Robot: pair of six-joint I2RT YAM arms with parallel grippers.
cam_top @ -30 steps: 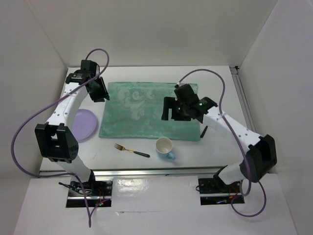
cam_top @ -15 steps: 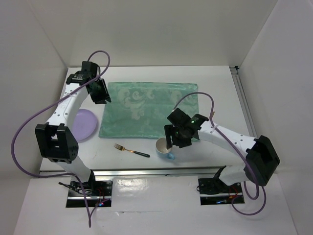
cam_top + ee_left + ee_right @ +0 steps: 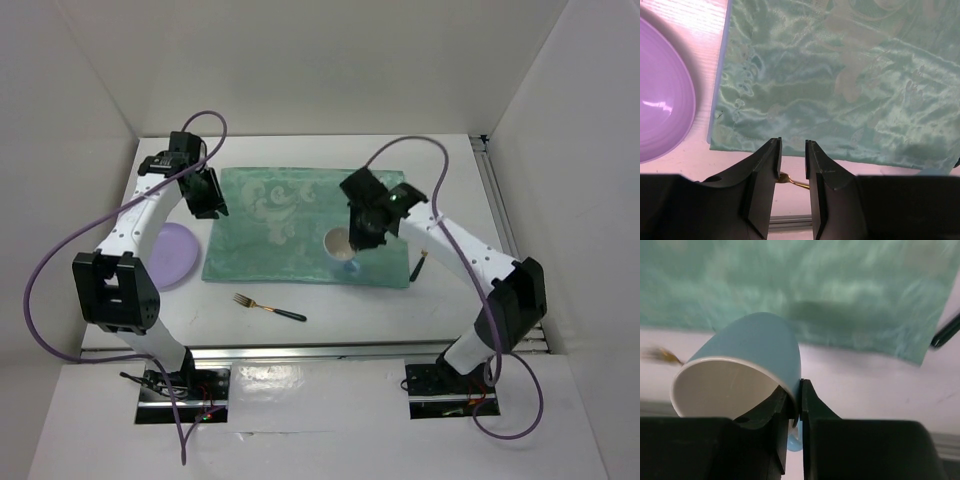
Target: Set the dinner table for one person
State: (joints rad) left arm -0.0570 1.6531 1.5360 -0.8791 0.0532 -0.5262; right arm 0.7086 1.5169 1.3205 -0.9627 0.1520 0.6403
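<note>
Purple plate (image 3: pixel 170 255) by left edge, fork (image 3: pixel 268 307) near front edge, blue cup (image 3: pixel 340 243) held over teal cloth (image 3: pixel 280 225), dinner table (image 3: pixel 465 200) bare along right edge

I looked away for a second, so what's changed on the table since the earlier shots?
The right tool dropped to the pale blue ceramic mug at the front of the white table, closed on its rim, and carried it away from the arm bases, tilted, over the near edge of the teal patterned cloth. The left tool, gold-and-black fork and round purple plate stayed put.
</note>
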